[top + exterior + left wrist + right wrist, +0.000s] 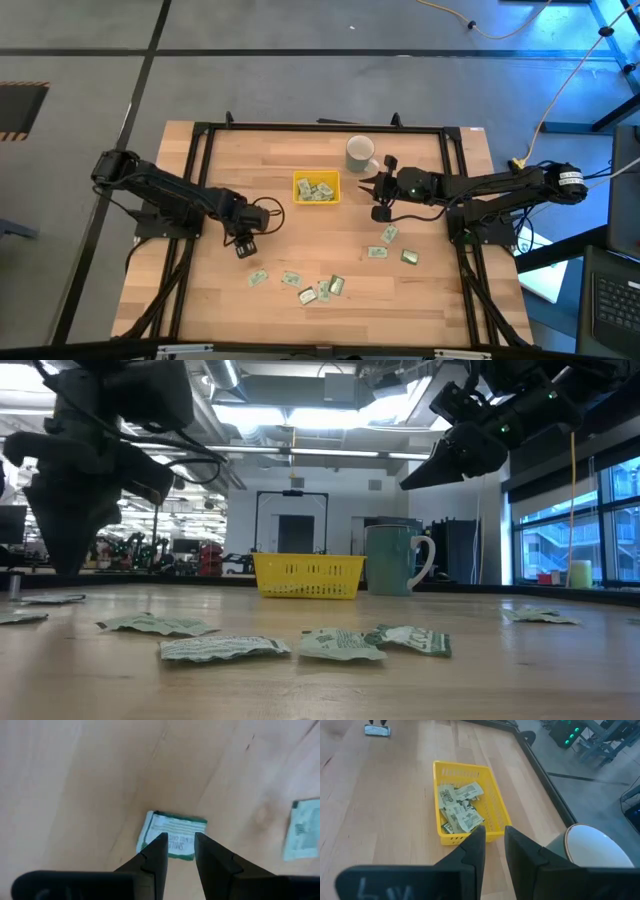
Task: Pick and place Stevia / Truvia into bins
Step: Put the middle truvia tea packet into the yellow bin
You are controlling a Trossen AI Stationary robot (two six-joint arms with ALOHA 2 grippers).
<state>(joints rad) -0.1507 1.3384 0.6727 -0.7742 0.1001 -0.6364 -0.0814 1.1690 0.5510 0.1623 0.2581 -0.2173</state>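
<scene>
Green-white sachets (pixel 322 290) scattered; some in yellow tray (pixel 316 199)

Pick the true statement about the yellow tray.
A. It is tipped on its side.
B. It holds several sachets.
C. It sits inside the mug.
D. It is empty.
B: the yellow tray stands upright on the table with several sachets lying inside it, beside the mug.

Yellow tray (pixel 496 815) on wooden table (pixel 380 810), several sachets (pixel 457 807) inside, grey-green mug (pixel 592 852) beside it, right gripper (pixel 493 840) fingers slightly parted to the right of the tray
</scene>
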